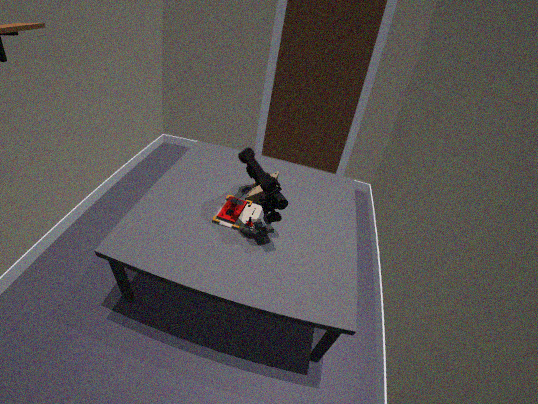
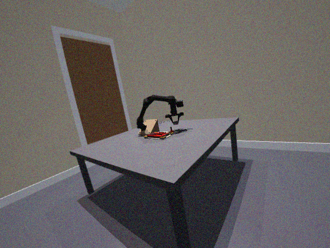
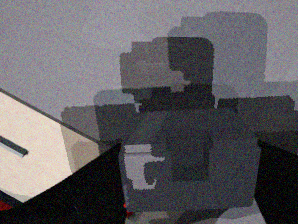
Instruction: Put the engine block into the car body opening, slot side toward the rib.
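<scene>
My gripper point(image 2: 175, 122) point(image 3: 191, 150) points down and is shut on the dark grey engine block point(image 3: 230, 170), which sits between the black fingers in the wrist view, with a light patch on its left. The gripper hangs above the table, beside the car body. The car body point(image 1: 220, 222) point(image 2: 159, 134) lies flat, with a red area, yellow corners and a cream panel point(image 1: 251, 213) point(image 3: 45, 132). A slot shows in this panel in the wrist view. The opening and its rib cannot be made out. The block's slot side cannot be told.
A beige wedge-shaped piece point(image 2: 150, 126) stands behind the car body, close to the arm's base. A small upright red piece point(image 2: 171, 129) stands at the car body's end, under the gripper. Dark shadows of the arm lie on the table point(image 1: 165, 235) point(image 2: 122, 153).
</scene>
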